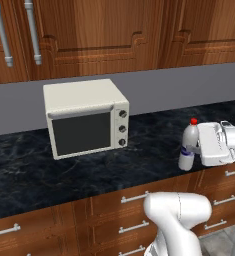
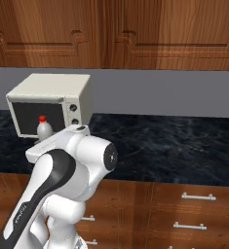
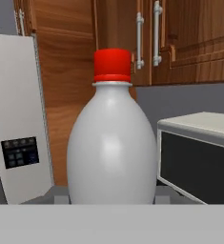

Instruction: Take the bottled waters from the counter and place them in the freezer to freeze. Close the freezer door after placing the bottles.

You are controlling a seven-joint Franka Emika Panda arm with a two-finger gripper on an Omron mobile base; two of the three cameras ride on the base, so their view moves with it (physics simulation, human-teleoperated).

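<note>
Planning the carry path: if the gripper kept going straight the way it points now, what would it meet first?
The gripper is shut on the red-capped bottle, so that bottle leads. Beyond it, the hand view shows the wooden cabinet side, between the fridge and the toaster oven. Probably the cabinet, though depth is unclear.

From behind the arm's left I look forward and down over the counter (image 1: 64,165), toaster oven (image 1: 85,118) at centre frame. My right-hand camera shares that oven (image 2: 50,104), upper left. The hand camera sits close, level, facing the red-capped bottle (image 3: 112,143), oven (image 3: 197,157) at right.
</note>
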